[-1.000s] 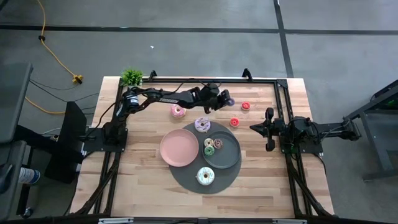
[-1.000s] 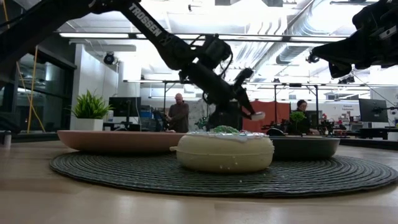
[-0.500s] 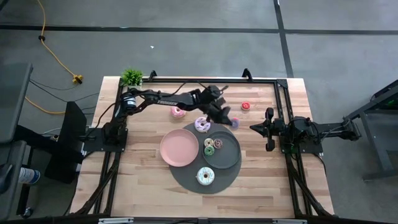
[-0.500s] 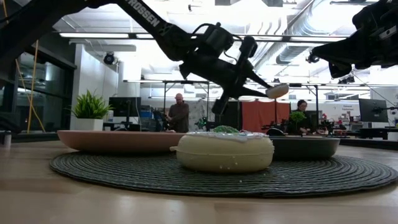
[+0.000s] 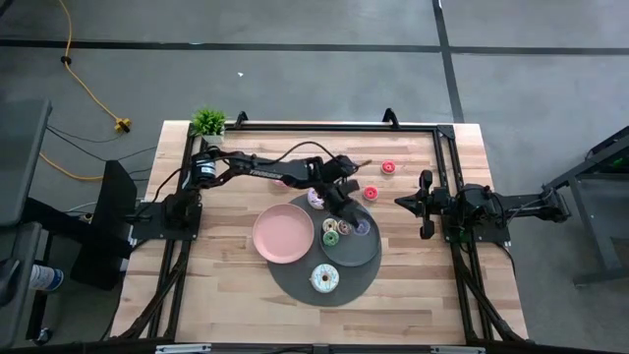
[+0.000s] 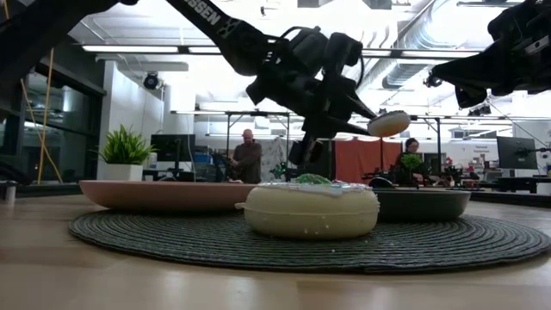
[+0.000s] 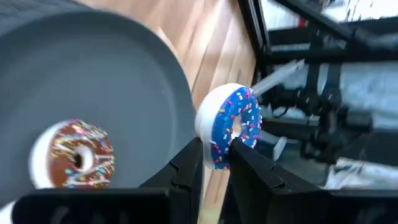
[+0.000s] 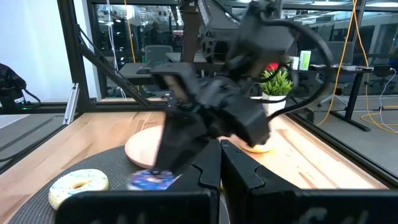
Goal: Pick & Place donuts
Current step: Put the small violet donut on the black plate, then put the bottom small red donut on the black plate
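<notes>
Blue donut (image 7: 231,126), pinched edge-on in the left gripper (image 7: 214,163)'s fingers over the grey plate (image 7: 93,81)'s rim, could roll off when released; right gripper (image 5: 425,205)'s fingers pressed together.

High cam sits above, looking straight down on the whole table (image 5: 226,285), both arms in shot. Low cam is down at table level, looking across the mat (image 6: 258,237) into the room behind. Left wrist cam looks at the grey plate (image 7: 93,93) from above. Right wrist cam looks level across the table toward the left arm. High and low both catch the pink plate (image 5: 283,234).
</notes>
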Robot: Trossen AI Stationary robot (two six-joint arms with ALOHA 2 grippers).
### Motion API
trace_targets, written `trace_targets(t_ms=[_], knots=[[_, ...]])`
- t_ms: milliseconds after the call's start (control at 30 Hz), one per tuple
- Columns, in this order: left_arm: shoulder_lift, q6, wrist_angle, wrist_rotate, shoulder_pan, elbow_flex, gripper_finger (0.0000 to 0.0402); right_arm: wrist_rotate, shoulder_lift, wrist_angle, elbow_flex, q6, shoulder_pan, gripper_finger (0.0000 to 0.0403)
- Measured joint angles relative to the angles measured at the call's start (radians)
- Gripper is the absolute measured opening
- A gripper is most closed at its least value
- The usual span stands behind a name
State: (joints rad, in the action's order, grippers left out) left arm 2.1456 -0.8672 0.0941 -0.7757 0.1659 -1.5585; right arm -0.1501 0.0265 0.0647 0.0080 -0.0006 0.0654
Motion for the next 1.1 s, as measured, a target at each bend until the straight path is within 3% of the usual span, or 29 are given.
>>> trace_targets(t_ms=[133, 233, 467, 667, 1100], knots=[[0.000, 0.094, 0.072, 0.015, -0.025, 0.000, 0.0071, 0.000, 0.000, 0.000, 0.000, 0.000, 0.000, 0.0000], [0.000, 0.158, 0.133, 0.081, -0.038, 0.000, 0.0071, 0.000, 0.000, 0.000, 0.000, 0.000, 0.000, 0.0000], [-0.004, 0.168, 0.155, 0.110, -0.042, 0.000, 0.0071, 0.000, 0.000, 0.000, 0.000, 0.000, 0.000, 0.0000], [-0.032, 0.260, 0.283, 0.129, -0.055, 0.000, 0.0079, 0.000, 0.000, -0.001, 0.000, 0.000, 0.000, 0.0000], [-0.034, 0.294, 0.299, 0.196, -0.062, 0.000, 0.0113, 0.000, 0.000, 0.000, 0.000, 0.000, 0.000, 0.0000]])
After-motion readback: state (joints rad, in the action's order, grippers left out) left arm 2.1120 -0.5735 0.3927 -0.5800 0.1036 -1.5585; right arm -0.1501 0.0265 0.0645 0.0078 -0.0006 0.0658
